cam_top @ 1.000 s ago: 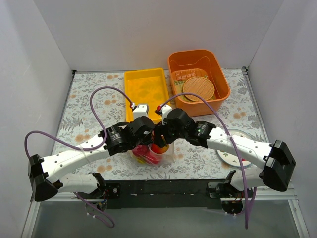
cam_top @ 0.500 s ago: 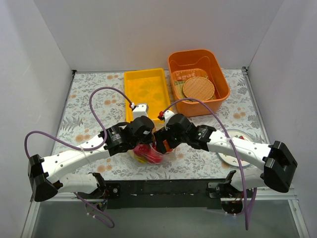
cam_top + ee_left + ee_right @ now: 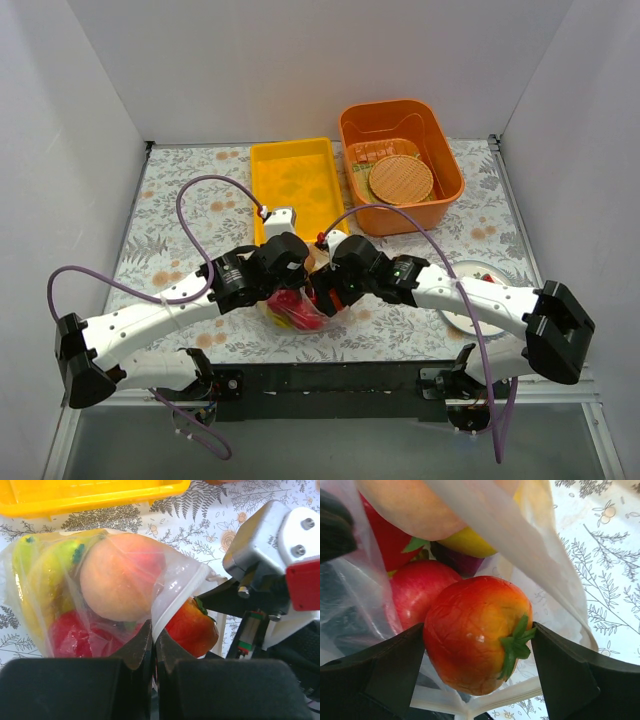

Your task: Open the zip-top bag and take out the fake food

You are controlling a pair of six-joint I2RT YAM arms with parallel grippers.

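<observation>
The clear zip-top bag (image 3: 300, 308) lies near the front middle of the table, full of fake food. In the left wrist view my left gripper (image 3: 154, 632) is shut on the bag's white zip rim (image 3: 172, 607); a peach fruit (image 3: 120, 575), a red one and yellow-green ones show through the plastic. In the right wrist view my right gripper (image 3: 477, 642) reaches into the bag's mouth (image 3: 530, 545) and is closing around an orange-red tomato-like fruit (image 3: 477, 632) with a green stem. A red apple (image 3: 415, 595), a purple piece and a yellow piece lie behind it.
A yellow tray (image 3: 294, 183) stands at the back middle. An orange bin (image 3: 400, 165) with a tan woven disc stands at the back right. A white plate (image 3: 470, 310) with red marks lies under the right arm. Both arms crowd the bag.
My right gripper has moved down and left into the bag's mouth and is now closing around the orange-red fruit. The left gripper has kept its hold on the rim.
</observation>
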